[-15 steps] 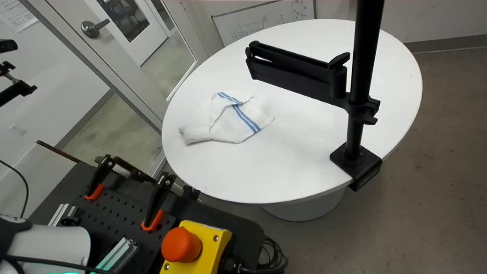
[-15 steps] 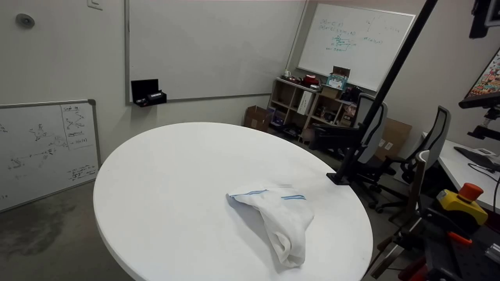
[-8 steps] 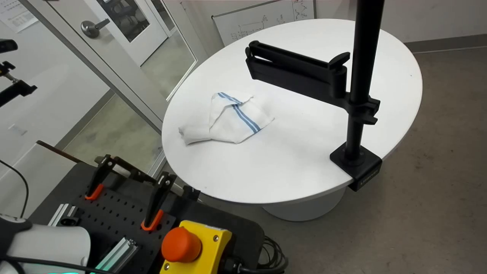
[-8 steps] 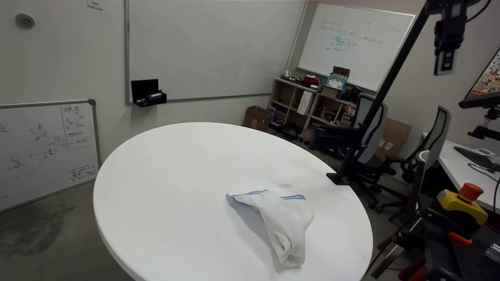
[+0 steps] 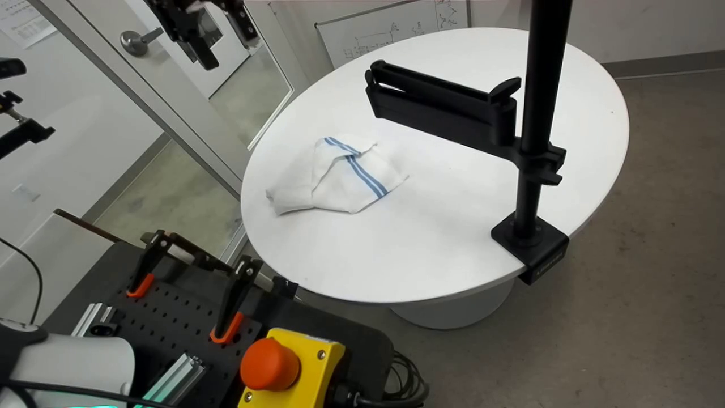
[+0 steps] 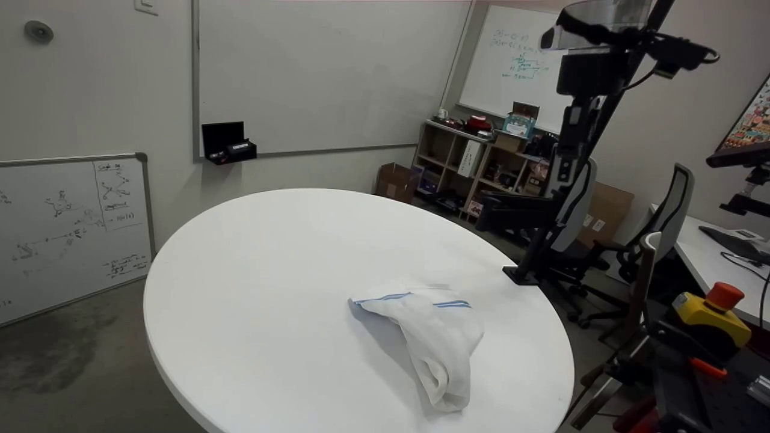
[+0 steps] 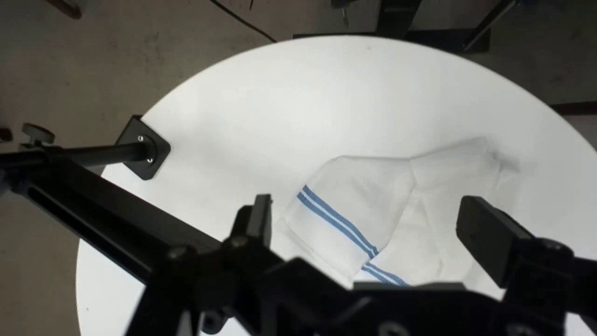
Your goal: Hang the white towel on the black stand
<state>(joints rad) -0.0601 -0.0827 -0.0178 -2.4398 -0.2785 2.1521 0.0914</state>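
Large whiteboard [image 6: 328, 75] on pale wall [image 6: 108, 90]

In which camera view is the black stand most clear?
The black stand is clearest in an exterior view with base, post and side arm unobstructed, only its top cropped. The gripper partly covers the post in an exterior view; in the wrist view it overlaps the side arm, the post cropped.

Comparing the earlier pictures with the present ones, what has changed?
The gripper has entered an exterior view from the top, moving downward in that picture. Its jaws are open; nothing was visibly grasped or released. The white towel on the table and the black stand stayed as they were.
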